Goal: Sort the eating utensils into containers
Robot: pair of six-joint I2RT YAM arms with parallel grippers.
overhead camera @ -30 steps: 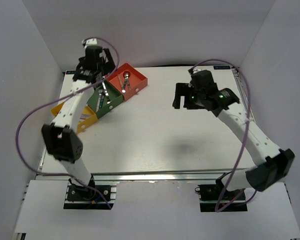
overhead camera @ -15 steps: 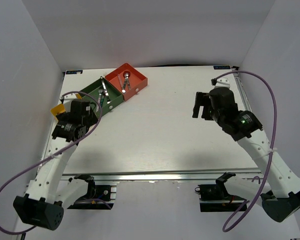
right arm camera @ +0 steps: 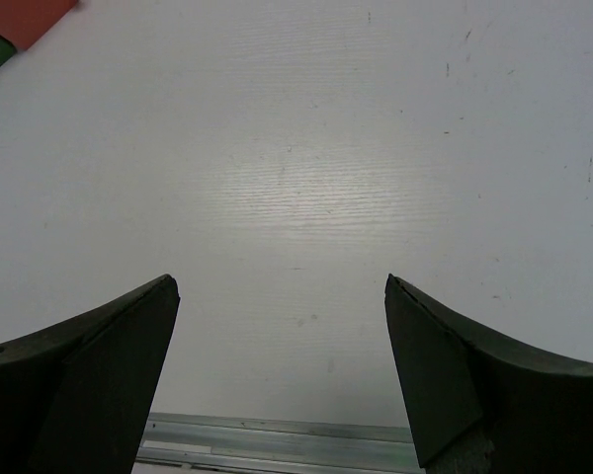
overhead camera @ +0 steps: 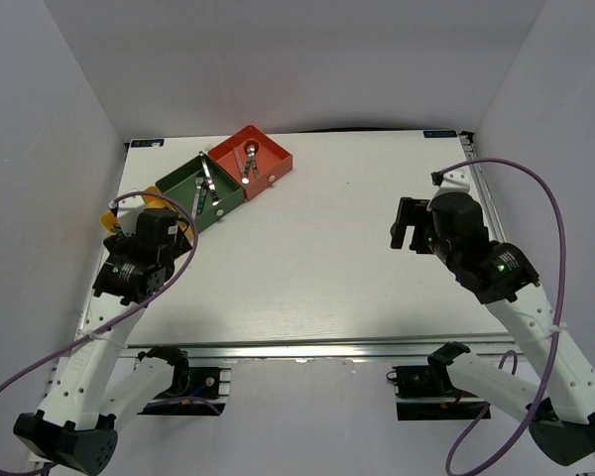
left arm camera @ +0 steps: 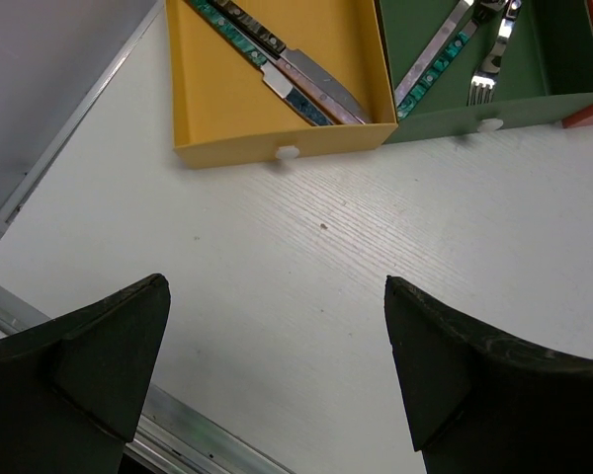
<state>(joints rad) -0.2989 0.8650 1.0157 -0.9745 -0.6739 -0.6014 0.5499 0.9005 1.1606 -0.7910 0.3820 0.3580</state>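
Withdrawn over the last second: left tool (left arm camera: 277,286) back from above the far trays to a hover short of them, right tool (right arm camera: 282,281) back from mid-surface toward the near right side. Reads as a retreat after a drop, with the sorting probably finished or close to it.

Stand with jaws spread wide on both sides, grasping nothing and touching nothing.

Just ahead of the left tool lies bare white surface (left arm camera: 306,237). Beyond that, straight ahead, yellow tray (left arm camera: 227,89) holding knives (left arm camera: 321,89). Ahead to the right, dark green tray (left arm camera: 558,59) holding a fork (left arm camera: 482,87) beside a teal-handled piece. Further right again, red-orange tray (overhead camera: 271,157) with a round-bowled spoon (overhead camera: 250,151) inside.

Under and ahead of the right tool, only plain surface, with a corner of the trays far ahead to its left. Shows no utensil lying loose outside the trays in any view.
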